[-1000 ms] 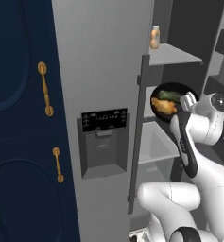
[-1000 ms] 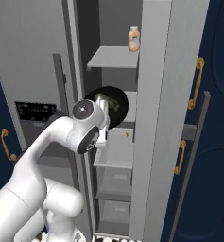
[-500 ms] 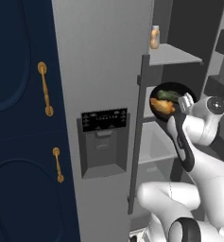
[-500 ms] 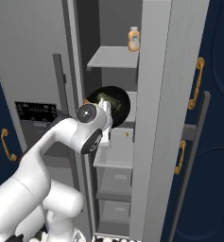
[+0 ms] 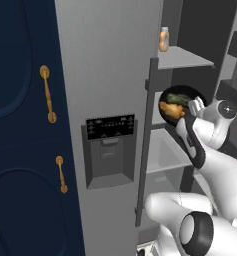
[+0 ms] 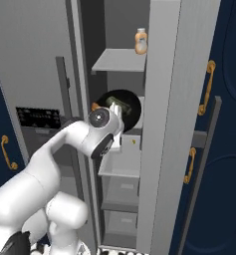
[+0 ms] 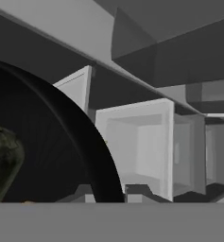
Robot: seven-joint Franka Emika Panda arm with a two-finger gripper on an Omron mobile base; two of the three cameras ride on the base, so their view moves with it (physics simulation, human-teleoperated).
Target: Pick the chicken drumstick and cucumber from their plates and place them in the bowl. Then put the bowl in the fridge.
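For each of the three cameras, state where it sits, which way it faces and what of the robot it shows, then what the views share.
Left base view: behind the arm's left, facing the fridge door and shelves; the arm rises lower right, carrying the bowl with the chicken drumstick and the cucumber.
Right base view: behind the arm's right, looking into the open fridge; the arm rises lower left.
Hand view: on the hand, looking along the gripper, shut on the bowl's rim.
Shared: bowl and fridge shelves.
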